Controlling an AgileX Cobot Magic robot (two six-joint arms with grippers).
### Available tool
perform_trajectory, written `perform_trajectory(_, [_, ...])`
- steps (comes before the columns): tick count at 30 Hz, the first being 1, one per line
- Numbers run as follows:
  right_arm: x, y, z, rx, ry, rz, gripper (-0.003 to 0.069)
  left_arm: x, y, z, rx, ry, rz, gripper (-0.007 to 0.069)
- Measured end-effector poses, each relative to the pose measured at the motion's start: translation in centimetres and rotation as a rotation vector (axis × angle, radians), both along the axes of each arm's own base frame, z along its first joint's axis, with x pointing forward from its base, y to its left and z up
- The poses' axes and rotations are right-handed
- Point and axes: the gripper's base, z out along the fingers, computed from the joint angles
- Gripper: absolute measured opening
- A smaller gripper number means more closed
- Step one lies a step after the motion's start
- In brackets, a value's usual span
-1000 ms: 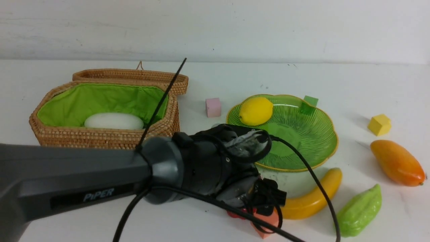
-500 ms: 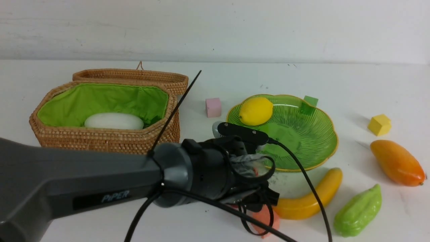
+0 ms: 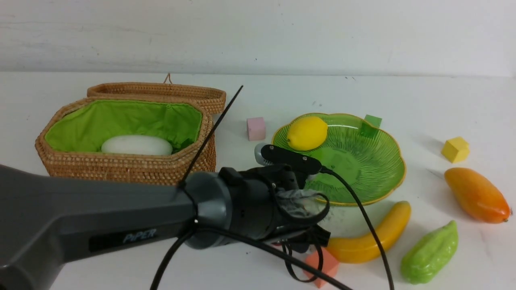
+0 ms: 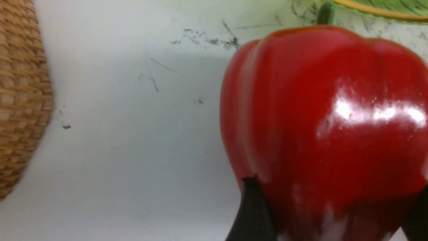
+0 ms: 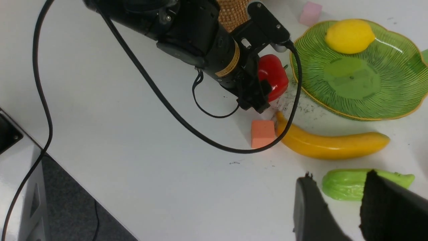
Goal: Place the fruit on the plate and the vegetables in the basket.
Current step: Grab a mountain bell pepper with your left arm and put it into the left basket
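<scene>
My left gripper (image 4: 334,192) is shut on the red bell pepper (image 4: 327,110), low over the table between the basket (image 3: 121,167) and the plate (image 3: 363,169). The right wrist view shows the gripper (image 5: 259,95) and the pepper (image 5: 274,75) too. The white radish (image 3: 137,145) lies in the open basket. The lemon (image 3: 307,133) sits on the plate. The banana (image 3: 371,237), light-green gourd (image 3: 431,253) and mango (image 3: 475,195) lie on the table to the right. My right gripper (image 5: 338,174) is open and empty above the gourd (image 5: 347,184). No carrot is in view.
The basket's lid (image 3: 161,90) lies open behind it. Foam cubes are scattered about: pink (image 3: 256,129) left of the plate, green (image 3: 371,123) at its far rim, yellow (image 3: 455,149) at right, orange (image 3: 322,264) beside the banana's near end. My left arm's cable loops over the orange cube.
My left wrist has rolled a little, so its camera bracket now sits on top. The orange cube shows more clearly below it. Everything else stays put.
</scene>
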Motion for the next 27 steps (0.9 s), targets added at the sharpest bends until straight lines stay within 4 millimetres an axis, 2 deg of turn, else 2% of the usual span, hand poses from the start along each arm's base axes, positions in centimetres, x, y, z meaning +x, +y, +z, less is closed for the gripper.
perform_trajectory(5, [0.0, 0.0, 0.0, -0.001, 0.000, -0.001, 0.0235, -0.5, 0.7, 2.5, 0.004, -0.026, -0.010, 0.0515])
perform_trajectory(11, [0.0, 0.0, 0.0, 0.001, 0.000, 0.001, 0.0235, -2.3, 2.7, 8.0, 0.014, -0.058, -0.080, 0.0514])
perform_trajectory(12, [0.0, 0.0, 0.0, 0.001, 0.000, 0.001, 0.0235, -2.4, 2.7, 8.3, 0.010, -0.061, -0.079, 0.0514])
perform_trajectory(13, [0.0, 0.0, 0.1, 0.006, -0.004, 0.001, 0.0235, -2.7, 3.5, 9.6, 0.036, -0.085, -0.119, 0.0514])
perform_trajectory(14, [0.0, 0.0, 0.1, 0.008, -0.006, 0.001, 0.0235, -2.7, 3.8, 10.0, 0.036, -0.091, -0.120, 0.0514])
perform_trajectory(16, [0.1, 0.2, 0.3, 0.034, -0.023, 0.005, 0.0235, -2.3, 6.3, 12.5, 0.080, -0.152, -0.167, 0.0514])
perform_trajectory(19, [0.1, 0.3, 0.5, 0.051, -0.035, 0.006, 0.0235, -1.1, 9.3, 14.1, 0.130, -0.199, -0.174, 0.0514])
perform_trajectory(20, [0.1, 0.3, 0.5, 0.055, -0.040, 0.005, 0.0235, -0.2, 11.5, 14.8, 0.181, -0.221, -0.185, 0.0514])
perform_trajectory(25, [0.2, 0.3, 0.7, 0.066, -0.053, 0.002, 0.0236, 2.9, 18.5, 15.4, 0.290, -0.232, -0.200, 0.0514])
perform_trajectory(27, [0.3, 0.3, 0.8, 0.078, -0.070, -0.002, 0.0236, 3.7, 20.5, 15.1, 0.311, -0.223, -0.225, 0.0514])
